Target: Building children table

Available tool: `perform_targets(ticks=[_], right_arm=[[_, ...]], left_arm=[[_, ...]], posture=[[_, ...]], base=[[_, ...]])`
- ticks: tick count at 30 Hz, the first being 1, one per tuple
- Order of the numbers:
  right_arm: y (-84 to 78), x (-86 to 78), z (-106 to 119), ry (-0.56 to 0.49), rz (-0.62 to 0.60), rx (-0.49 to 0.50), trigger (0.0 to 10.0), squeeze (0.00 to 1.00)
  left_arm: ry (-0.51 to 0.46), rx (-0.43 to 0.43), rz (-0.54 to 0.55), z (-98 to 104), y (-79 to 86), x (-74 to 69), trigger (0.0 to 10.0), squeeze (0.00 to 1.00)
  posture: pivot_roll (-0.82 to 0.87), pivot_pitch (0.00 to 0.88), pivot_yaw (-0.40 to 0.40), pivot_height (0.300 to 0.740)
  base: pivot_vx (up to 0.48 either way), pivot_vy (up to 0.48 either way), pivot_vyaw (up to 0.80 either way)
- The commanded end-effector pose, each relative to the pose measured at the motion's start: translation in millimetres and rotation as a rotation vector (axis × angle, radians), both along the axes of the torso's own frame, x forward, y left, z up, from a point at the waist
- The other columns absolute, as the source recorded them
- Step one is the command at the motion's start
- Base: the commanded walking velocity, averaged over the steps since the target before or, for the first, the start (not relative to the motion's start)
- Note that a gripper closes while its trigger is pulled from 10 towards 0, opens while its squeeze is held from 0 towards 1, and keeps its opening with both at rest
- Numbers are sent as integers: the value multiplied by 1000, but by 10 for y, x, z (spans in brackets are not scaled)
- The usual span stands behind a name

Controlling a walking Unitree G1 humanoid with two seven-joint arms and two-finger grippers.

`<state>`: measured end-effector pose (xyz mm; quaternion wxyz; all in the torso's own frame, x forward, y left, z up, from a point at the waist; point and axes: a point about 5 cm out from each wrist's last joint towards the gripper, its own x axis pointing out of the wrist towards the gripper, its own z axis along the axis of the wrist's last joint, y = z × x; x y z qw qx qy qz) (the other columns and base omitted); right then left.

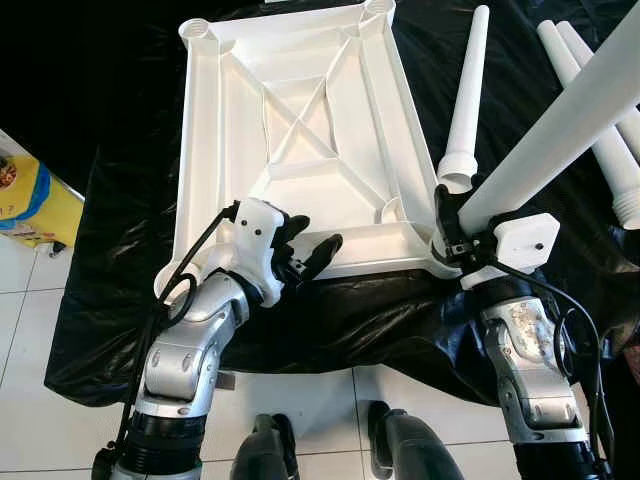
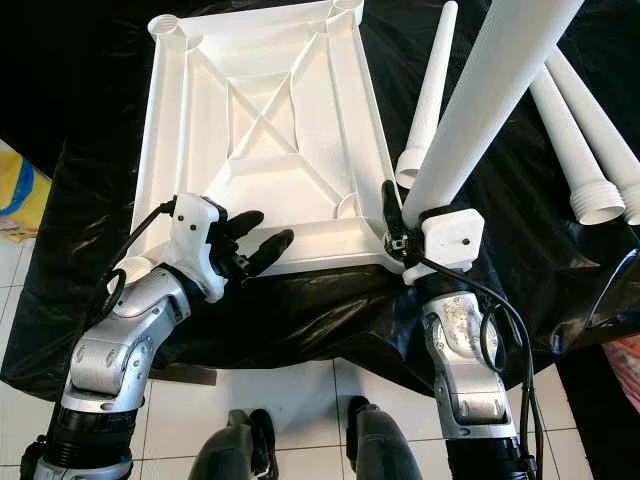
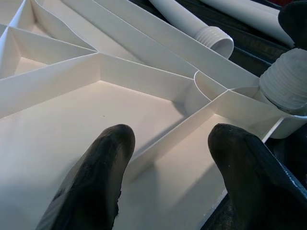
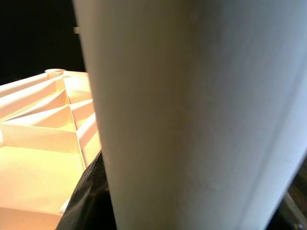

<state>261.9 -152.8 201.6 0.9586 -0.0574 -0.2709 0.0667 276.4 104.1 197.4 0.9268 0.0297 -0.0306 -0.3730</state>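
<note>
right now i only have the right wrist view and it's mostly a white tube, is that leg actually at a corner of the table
Observer: Yes. The right gripper holds the long white plastic leg with its lower end at the near right corner socket of the upside-down white plastic tabletop.
Operator: is it upright
Observer: Yes, it is about upright.
Operator: where's my left gripper
Observer: The left gripper is open over the tabletop's near edge, fingers apart and holding nothing.
Operator: any legs left to fit
Observer: Three more white threaded legs lie on the black plastic sheet: one just right of the tabletop, two farther right.
</note>
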Motion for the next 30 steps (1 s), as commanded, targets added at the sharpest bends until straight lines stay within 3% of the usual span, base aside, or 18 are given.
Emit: perform_targets(ticks=[1, 30], right_arm=[[-3, 5, -22, 13, 4, 5, 10000, 0], [22, 94, 15, -12, 11, 18, 10000, 0]], left_arm=[[0, -5, 8, -4, 7, -8, 10000, 0], [-29, 12, 31, 23, -15, 84, 10000, 0]], posture=[[-9, 269, 45, 740], [-14, 212, 44, 740]], base=[[0, 0, 0], [0, 0, 0]])
